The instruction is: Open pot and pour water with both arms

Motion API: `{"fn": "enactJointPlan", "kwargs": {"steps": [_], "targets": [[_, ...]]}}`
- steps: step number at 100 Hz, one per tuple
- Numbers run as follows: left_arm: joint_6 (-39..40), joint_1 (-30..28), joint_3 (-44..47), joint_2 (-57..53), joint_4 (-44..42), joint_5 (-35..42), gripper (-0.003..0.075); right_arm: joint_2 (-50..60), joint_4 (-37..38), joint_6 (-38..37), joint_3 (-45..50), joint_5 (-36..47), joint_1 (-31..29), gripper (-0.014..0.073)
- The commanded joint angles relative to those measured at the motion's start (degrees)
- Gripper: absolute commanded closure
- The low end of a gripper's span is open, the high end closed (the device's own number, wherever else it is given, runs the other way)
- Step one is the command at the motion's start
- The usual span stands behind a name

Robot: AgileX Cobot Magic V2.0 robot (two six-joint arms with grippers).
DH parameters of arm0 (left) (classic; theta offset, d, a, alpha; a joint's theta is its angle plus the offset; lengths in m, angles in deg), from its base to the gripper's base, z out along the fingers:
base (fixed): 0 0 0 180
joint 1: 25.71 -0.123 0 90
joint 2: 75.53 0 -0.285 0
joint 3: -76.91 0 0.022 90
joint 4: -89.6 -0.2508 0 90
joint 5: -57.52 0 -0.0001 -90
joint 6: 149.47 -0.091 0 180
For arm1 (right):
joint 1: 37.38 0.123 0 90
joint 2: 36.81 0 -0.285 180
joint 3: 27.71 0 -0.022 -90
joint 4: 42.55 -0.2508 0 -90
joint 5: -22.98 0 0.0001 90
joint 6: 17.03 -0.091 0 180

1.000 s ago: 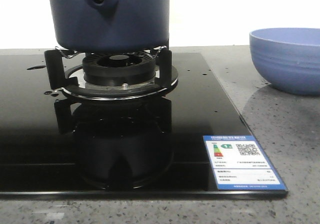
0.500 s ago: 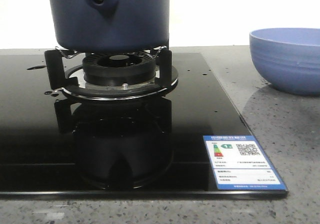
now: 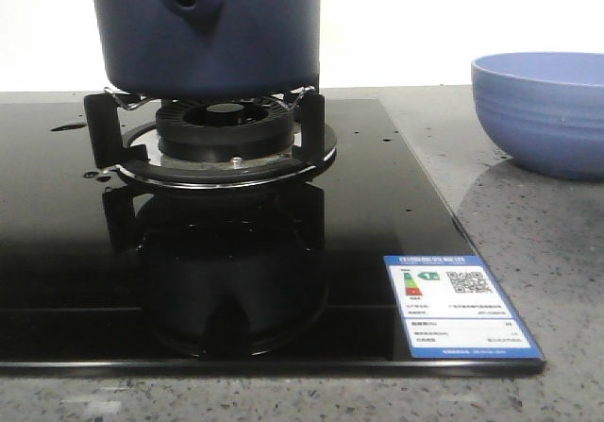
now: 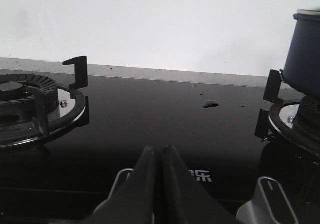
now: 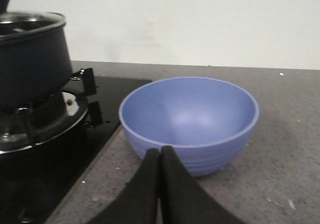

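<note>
The dark navy-blue pot (image 3: 212, 30) stands on the burner grate of the black glass hob (image 3: 377, 214), its handle lug with a small hole facing the front camera. It shows at the edge of the left wrist view (image 4: 306, 53) and in the right wrist view (image 5: 30, 53) with a glass lid (image 5: 27, 22) on it. My left gripper (image 4: 160, 148) is shut and empty, low over the hob, apart from the pot. My right gripper (image 5: 160, 150) is shut and empty, in front of the light blue bowl (image 5: 189, 119). Neither gripper shows in the front view.
The light blue ribbed bowl (image 3: 543, 110) stands empty on the grey speckled counter to the right of the hob. A second burner with its grate (image 4: 35, 101) lies on the hob's other side. A blue energy label (image 3: 458, 307) is stuck on the glass. Hob knobs (image 4: 265, 201) show by the left gripper.
</note>
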Motion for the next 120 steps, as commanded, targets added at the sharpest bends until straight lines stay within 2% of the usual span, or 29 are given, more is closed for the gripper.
{"fn": "enactJointPlan", "kwargs": {"steps": [1,11,16,21,33,55,60,80,120], "targets": [[0.5,-0.2,1.9,-1.6,0.5,3.9,0.0741,-0.3,12.6,-13.5,-2.1,6.3,-0.3,0.0637],[0.5,-0.2,1.9,-1.6,0.5,3.9,0.0741,-0.4,44.5,-45.0,-1.8,11.9,-0.3,0.0637],[0.5,-0.2,1.9,-1.6,0.5,3.9,0.0741,-0.4,56.6,-55.8,-0.9,14.1,-0.3,0.0637],[0.5,-0.2,1.9,-1.6,0.5,3.9,0.0741,-0.4,62.6,-60.7,0.5,17.3,-0.3,0.0637],[0.5,-0.2,1.9,-1.6,0.5,3.9,0.0741,1.1,63.0,-60.4,5.4,25.6,0.0,0.0637],[0.5,-0.2,1.9,-1.6,0.5,3.9,0.0741,10.0,63.2,-60.4,14.9,26.8,2.5,0.0637],[0.5,-0.2,1.9,-1.6,0.5,3.9,0.0741,12.3,63.2,-60.4,14.6,21.7,2.5,0.0637],[0.5,-0.2,1.9,-1.6,0.5,3.9,0.0741,14.5,64.4,-60.4,14.7,16.2,2.3,0.0637],[0.5,-0.2,1.9,-1.5,0.5,3.9,0.0741,14.5,64.4,-60.4,14.6,15.9,2.3,0.0637]]}}
